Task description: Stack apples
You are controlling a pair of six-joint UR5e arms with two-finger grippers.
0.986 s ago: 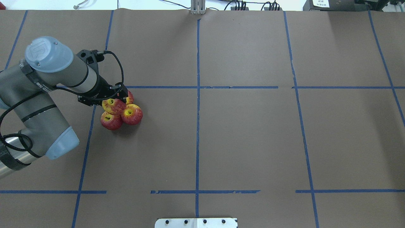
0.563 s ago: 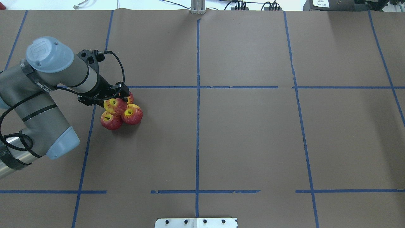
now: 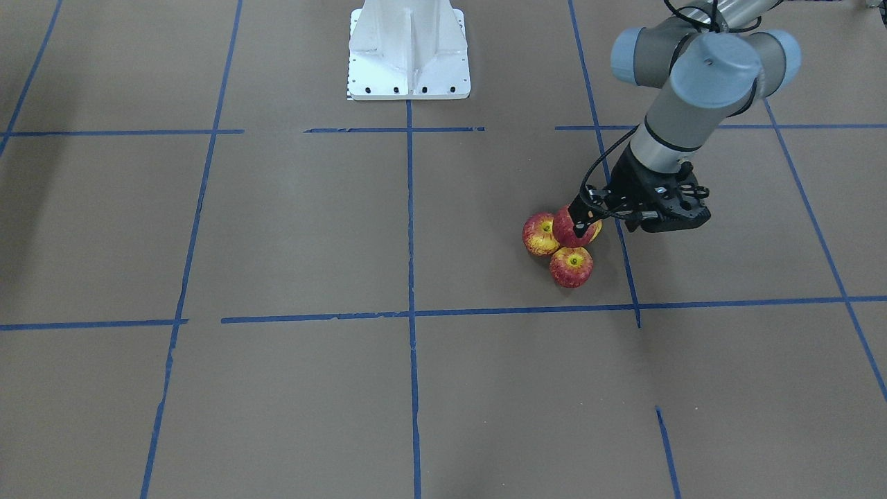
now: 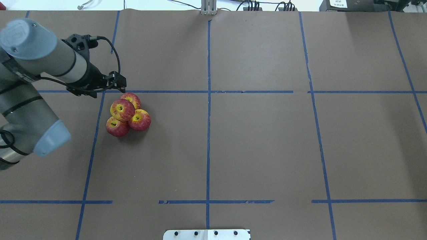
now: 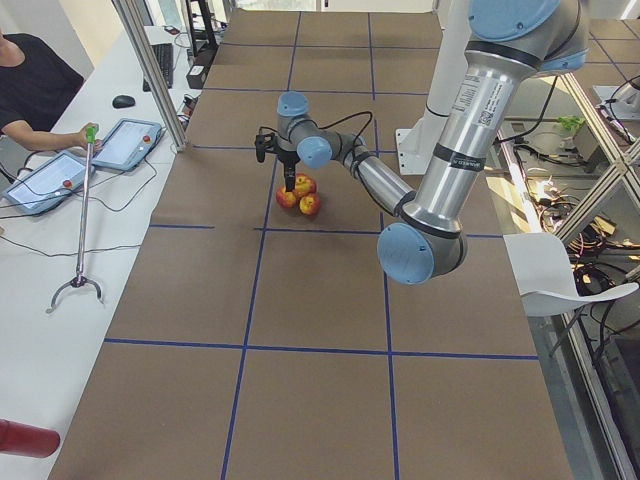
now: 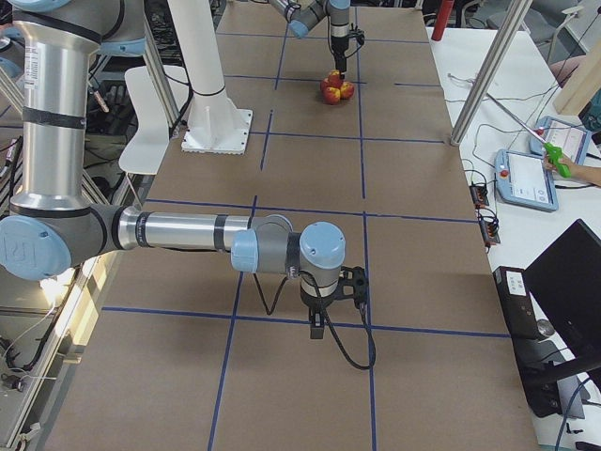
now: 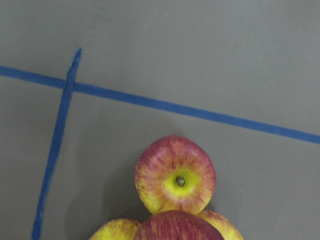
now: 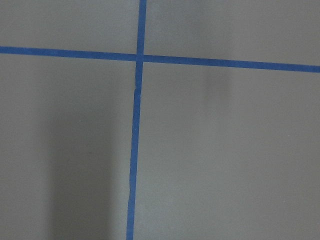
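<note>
Apples (image 4: pixel 122 109), four of them, small and red with yellow streaks, sat in a tight pile on the robot's left side of the surface (image 4: pixel 260 140). The left claw (image 4: pixel 117 82) hung pointing down over the far edge of that pile, raised above it and holding nothing. Its fingers were wide apart.

Nearest the claw lay the far apple (image 4: pixel 132 99), stem dimple up, just short of a blue tape line (image 4: pixel 173 91) running across the brown paper. In the left wrist view this apple filled the lower middle, with the tape line beyond it. The top apple (image 4: pixel 121 109) rested on the other three, its yellow dimple facing up. Below it, towards the robot, the near left apple (image 4: pixel 116 127) and the near right apple (image 4: pixel 140 121) sat touching each other on the paper.

The right claw (image 6: pixel 319 324) was well apart from the fruit, at the other end of the surface. It pointed down close to a crossing of tape lines. It appeared only in the side view, so its state could not be told. The right wrist view showed only brown paper and tape.
</note>
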